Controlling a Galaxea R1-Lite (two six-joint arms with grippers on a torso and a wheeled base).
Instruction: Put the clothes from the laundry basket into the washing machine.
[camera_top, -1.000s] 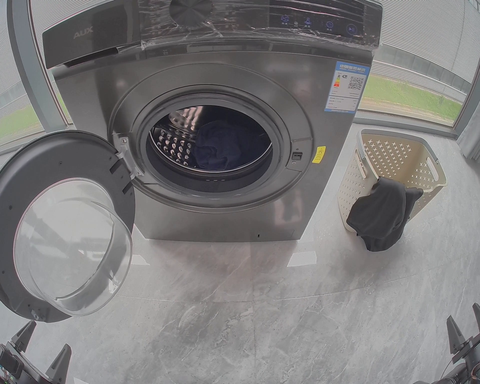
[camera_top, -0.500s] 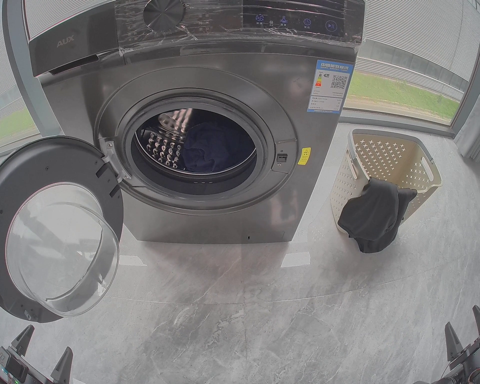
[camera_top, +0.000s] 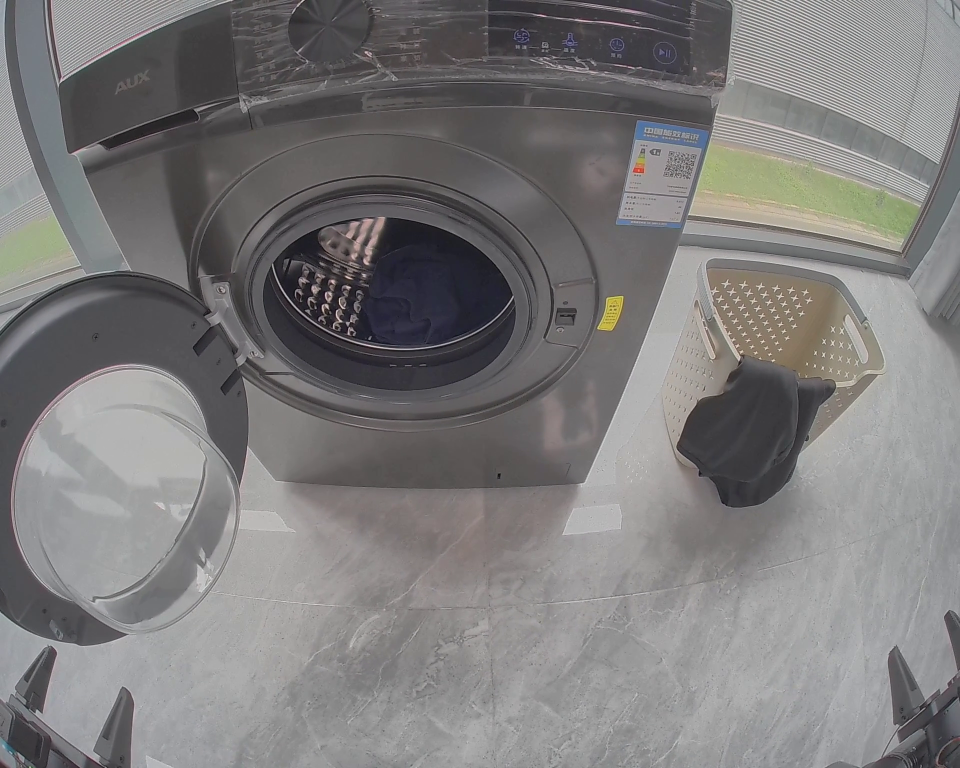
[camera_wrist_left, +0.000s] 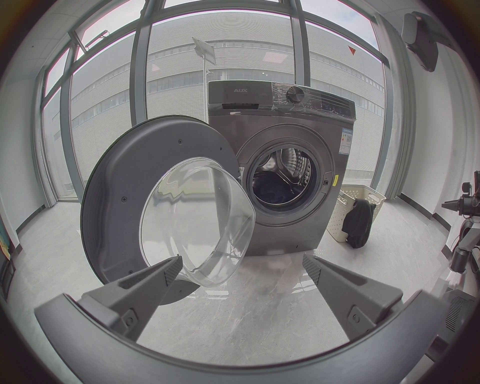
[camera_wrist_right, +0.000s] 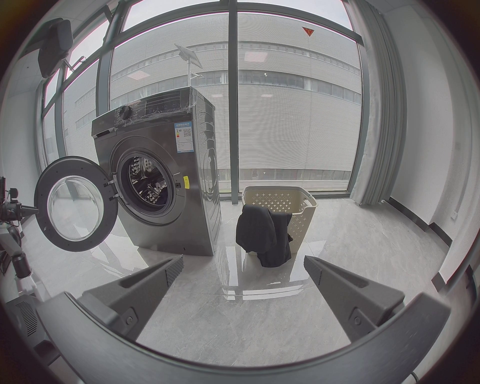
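Open washer, with a basket and one garment hanging off it to its right.

The grey front-loading washing machine stands before tall windows, a dark blue cloth lying in its drum. Its round grey door with a clear bowl window hangs wide open to the left, out over the grey marbled floor and just ahead of the left gripper. The cream perforated plastic laundry basket sits near the machine's right side, and a black garment is draped over its near rim, reaching the floor. The right gripper is low and well apart from the basket. Both sets of fingers are spread wide and hold nothing. White light reflections lie before the machine.
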